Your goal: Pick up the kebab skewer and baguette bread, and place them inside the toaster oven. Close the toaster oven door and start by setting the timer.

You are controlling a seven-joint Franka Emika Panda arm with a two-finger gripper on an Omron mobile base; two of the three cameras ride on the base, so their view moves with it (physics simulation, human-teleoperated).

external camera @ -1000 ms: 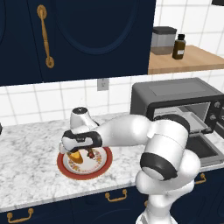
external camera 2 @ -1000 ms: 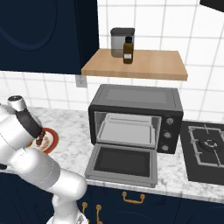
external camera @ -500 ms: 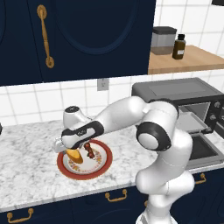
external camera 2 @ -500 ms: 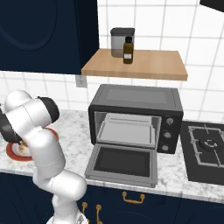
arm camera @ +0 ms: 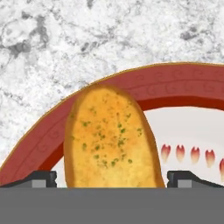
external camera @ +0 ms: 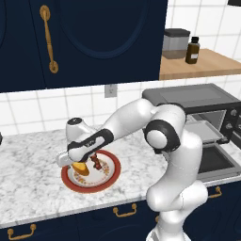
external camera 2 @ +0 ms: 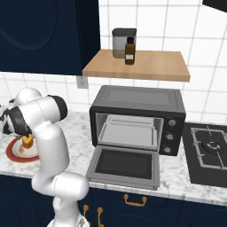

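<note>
The baguette bread (arm camera: 109,140), golden with green flecks, lies on the left part of a red-rimmed plate (arm camera: 166,87). My gripper (arm camera: 111,179) is open and low over it, one fingertip on each side of the bread. From the left base view the gripper (external camera: 77,162) covers only the upper end of the baguette bread (external camera: 81,168), and the kebab skewer (external camera: 96,162) lies just right of it on the plate (external camera: 110,176). The toaster oven (external camera 2: 137,117) stands to the right with its door (external camera 2: 126,164) dropped open and flat.
A metal tray (external camera 2: 128,133) sits inside the oven. A wooden shelf (external camera 2: 137,64) above it carries a canister (external camera 2: 122,42) and a dark bottle (external camera 2: 129,51). A stove burner (external camera 2: 210,148) lies right of the oven. Dark cabinets hang over the marble counter (external camera: 28,164).
The arm has swung out, its elbow rising, and the hand has shifted slightly left and down over the bread. The jaws stay wide; plate, bread and skewer have not moved.
</note>
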